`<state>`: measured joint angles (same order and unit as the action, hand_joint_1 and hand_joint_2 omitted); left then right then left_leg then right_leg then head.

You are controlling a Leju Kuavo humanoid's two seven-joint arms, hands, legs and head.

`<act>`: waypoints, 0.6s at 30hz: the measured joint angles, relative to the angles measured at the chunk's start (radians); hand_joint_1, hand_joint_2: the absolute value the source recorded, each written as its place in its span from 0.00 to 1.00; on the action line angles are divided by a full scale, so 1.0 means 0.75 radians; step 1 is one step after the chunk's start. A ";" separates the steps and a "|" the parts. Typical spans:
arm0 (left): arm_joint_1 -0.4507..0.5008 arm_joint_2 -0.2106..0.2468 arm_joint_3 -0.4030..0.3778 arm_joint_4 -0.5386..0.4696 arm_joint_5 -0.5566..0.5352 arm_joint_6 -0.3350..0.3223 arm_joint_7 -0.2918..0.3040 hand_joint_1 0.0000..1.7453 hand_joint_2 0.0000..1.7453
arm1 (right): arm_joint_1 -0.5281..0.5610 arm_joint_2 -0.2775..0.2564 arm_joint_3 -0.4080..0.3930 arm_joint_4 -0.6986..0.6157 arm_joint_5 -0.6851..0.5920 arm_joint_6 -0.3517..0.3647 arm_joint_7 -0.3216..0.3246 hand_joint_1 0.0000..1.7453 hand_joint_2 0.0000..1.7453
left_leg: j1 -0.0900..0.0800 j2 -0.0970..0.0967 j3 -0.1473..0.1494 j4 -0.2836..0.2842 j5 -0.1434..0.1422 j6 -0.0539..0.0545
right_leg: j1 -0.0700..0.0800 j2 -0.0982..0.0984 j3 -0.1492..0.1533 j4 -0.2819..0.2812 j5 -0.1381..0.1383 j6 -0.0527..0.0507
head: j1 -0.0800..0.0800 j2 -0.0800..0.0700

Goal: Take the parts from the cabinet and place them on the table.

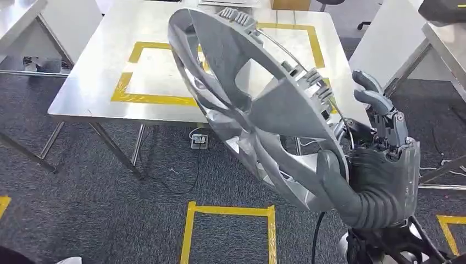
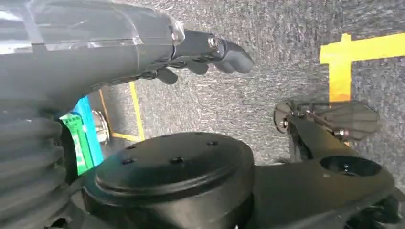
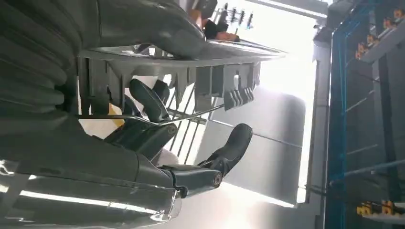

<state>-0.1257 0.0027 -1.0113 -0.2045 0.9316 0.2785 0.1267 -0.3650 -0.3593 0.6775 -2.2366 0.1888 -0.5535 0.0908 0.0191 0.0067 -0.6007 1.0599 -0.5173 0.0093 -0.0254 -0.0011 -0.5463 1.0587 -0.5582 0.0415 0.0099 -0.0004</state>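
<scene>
A large grey wheel cover (image 1: 258, 104) with spokes and rim clips hangs tilted in the air, in front of the near edge of the steel table (image 1: 93, 82). My right hand (image 1: 379, 159) grips its lower right rim, with the thumb over the front face and the fingers (image 1: 379, 102) up behind it. In the right wrist view the dark fingers (image 3: 148, 102) lie against the clipped rim of the wheel cover (image 3: 215, 81). My left hand (image 2: 143, 52) hangs over the carpet with its fingers (image 2: 229, 57) loosely stretched and nothing in it.
A yellow tape rectangle (image 1: 132, 98) marks the tabletop. More steel tables stand at the far left (image 1: 16, 16) and right (image 1: 445, 33). On the grey carpet are a yellow tape square (image 1: 231, 210) and a floor socket (image 1: 199, 141). Blue racking (image 3: 344, 95) stands to one side.
</scene>
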 joint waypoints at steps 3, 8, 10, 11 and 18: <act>0.000 0.000 -0.001 0.000 0.000 0.000 0.001 0.00 1.00 | 0.000 0.001 -0.002 0.000 0.000 0.000 -0.001 1.00 1.00 | -0.012 0.006 0.015 0.000 -0.015 0.021 | 0.002 0.000 -0.162 0.302 -0.120 0.003 | 0.003 0.000; 0.000 0.000 0.000 0.000 0.000 0.000 0.001 0.00 1.00 | 0.001 0.000 -0.003 0.001 0.000 0.000 0.000 1.00 1.00 | -0.047 0.000 0.067 -0.002 -0.049 0.034 | 0.043 0.005 -0.145 0.113 0.118 -0.076 | 0.008 0.000; -0.003 -0.011 0.000 0.001 -0.001 0.001 0.003 0.00 1.00 | 0.001 0.001 -0.004 0.001 0.001 0.000 0.000 1.00 1.00 | -0.046 -0.001 0.067 -0.008 -0.057 0.031 | 0.060 0.004 -0.111 0.040 0.134 -0.125 | -0.010 0.000; -0.003 -0.012 0.000 -0.001 -0.002 0.000 0.003 0.00 1.00 | -0.004 0.001 -0.003 -0.001 0.003 0.000 0.000 1.00 1.00 | -0.035 0.002 0.062 -0.011 -0.055 0.024 | 0.074 0.002 -0.103 0.015 0.126 -0.131 | -0.004 0.000; -0.003 -0.013 -0.001 -0.001 -0.002 0.001 0.005 0.00 1.00 | -0.003 0.003 -0.003 -0.005 0.004 0.000 0.001 1.00 1.00 | -0.017 -0.020 -0.073 0.219 -0.156 -0.039 | 0.038 -0.012 -0.003 -0.126 0.119 -0.107 | -0.003 0.000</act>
<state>-0.1280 -0.0072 -1.0117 -0.2052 0.9300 0.2789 0.1301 -0.3670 -0.3574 0.6752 -2.2404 0.1919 -0.5535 0.0912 0.0065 -0.0083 -0.6552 1.2240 -0.6343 -0.0199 0.0033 -0.0101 -0.5487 0.9642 -0.4690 -0.0391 0.0076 -0.0004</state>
